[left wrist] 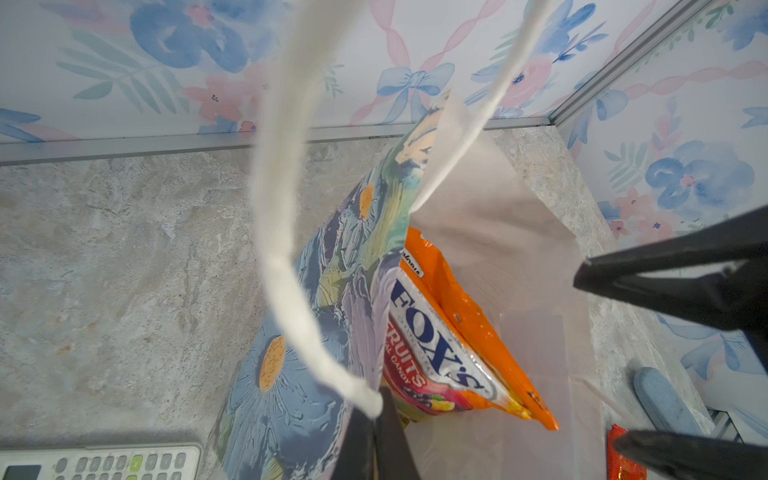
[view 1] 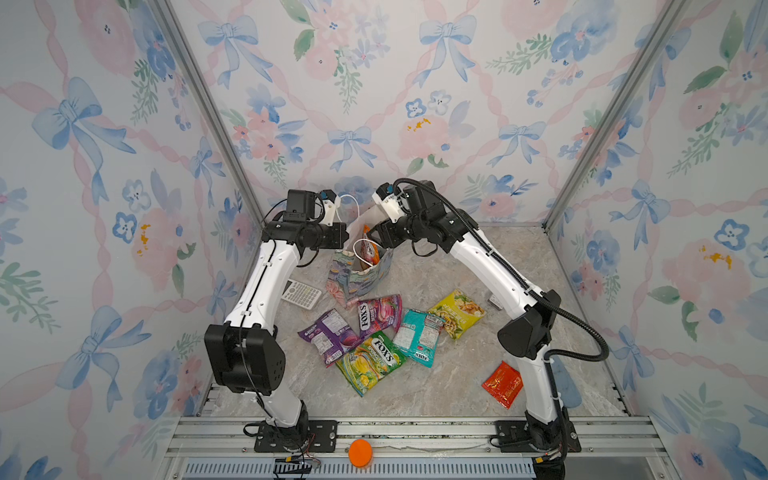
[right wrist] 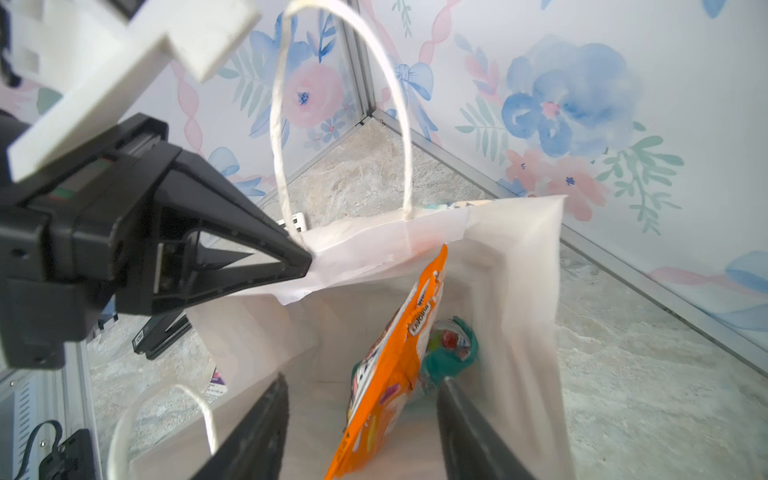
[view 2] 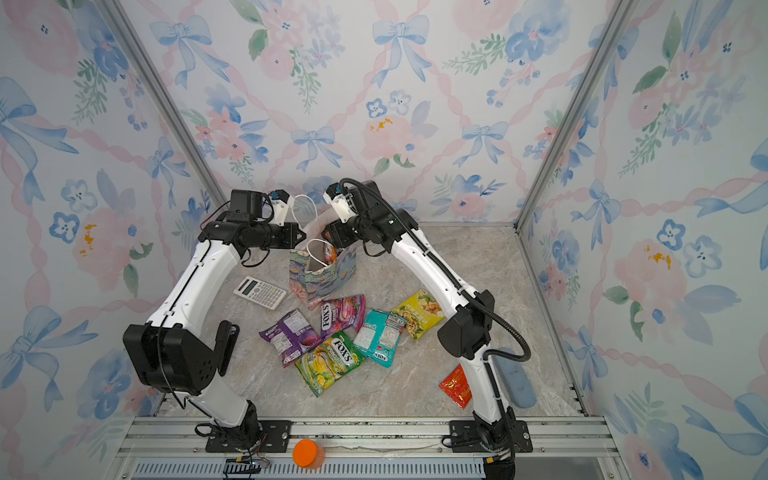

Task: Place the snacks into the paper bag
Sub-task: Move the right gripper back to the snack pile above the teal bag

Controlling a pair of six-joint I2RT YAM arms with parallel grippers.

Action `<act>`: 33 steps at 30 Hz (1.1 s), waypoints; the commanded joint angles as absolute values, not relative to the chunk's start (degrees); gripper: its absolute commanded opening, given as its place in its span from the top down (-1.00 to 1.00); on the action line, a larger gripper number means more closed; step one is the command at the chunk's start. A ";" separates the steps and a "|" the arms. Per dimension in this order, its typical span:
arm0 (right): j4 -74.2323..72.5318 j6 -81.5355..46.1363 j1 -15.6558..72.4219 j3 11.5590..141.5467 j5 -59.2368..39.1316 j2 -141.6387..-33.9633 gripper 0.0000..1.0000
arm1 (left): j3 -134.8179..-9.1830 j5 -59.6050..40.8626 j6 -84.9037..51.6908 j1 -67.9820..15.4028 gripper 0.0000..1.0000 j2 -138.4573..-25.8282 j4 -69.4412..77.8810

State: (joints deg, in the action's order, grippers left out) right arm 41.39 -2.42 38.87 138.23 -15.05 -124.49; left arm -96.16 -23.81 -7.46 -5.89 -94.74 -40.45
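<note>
The paper bag [view 1: 360, 276] stands upright at the back of the table, its mouth wide. My left gripper [left wrist: 380, 432] is shut on the bag's rim beside a white cord handle [left wrist: 286, 266]. My right gripper [right wrist: 365, 378] hangs open over the mouth. An orange FOX'S packet [right wrist: 395, 353] stands loose inside the bag between the fingers, touching neither, with a teal packet [right wrist: 451, 345] behind it. In front of the bag lie purple [view 1: 328, 334], pink [view 1: 378, 313], green-yellow [view 1: 370, 361], teal [view 1: 417, 336] and yellow [view 1: 457, 313] snacks, plus a red sachet [view 1: 503, 384].
A grey-white calculator [view 1: 301, 294] lies left of the bag, under the left arm. A small square clock [view 1: 494, 302] sits beside the right arm. An orange round object [view 1: 360, 453] rests on the front rail. Flowered walls close in the back and both sides.
</note>
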 commanded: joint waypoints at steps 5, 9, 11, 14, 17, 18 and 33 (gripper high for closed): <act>34.52 -8.52 35.87 133.69 -13.25 -116.77 -0.70 | -95.64 -22.90 -6.02 -5.36 1.00 -93.43 -41.47; 27.15 -11.93 34.40 124.81 -12.68 -110.02 -0.97 | -95.54 -22.30 -6.07 -5.27 1.00 -93.66 -41.40; 23.77 -13.83 33.69 120.13 -12.66 -106.48 -0.93 | -95.55 -21.70 -6.06 -5.14 1.00 -93.59 -41.47; 20.37 -15.39 33.01 114.15 -12.20 -101.95 -0.93 | -95.38 -19.77 -6.14 -4.92 1.00 -93.79 -41.48; 20.04 -16.14 32.72 108.87 -11.26 -98.18 -0.93 | -95.19 -17.15 -6.42 -4.53 1.00 -94.49 -41.46; 20.21 -16.16 32.70 106.67 -11.08 -96.74 -0.93 | -95.25 -16.69 -6.58 -4.33 1.00 -94.74 -41.46; 20.40 -27.00 34.20 62.36 -2.42 -75.54 -0.95 | -94.60 -9.55 -7.30 -2.64 1.00 -96.18 -41.50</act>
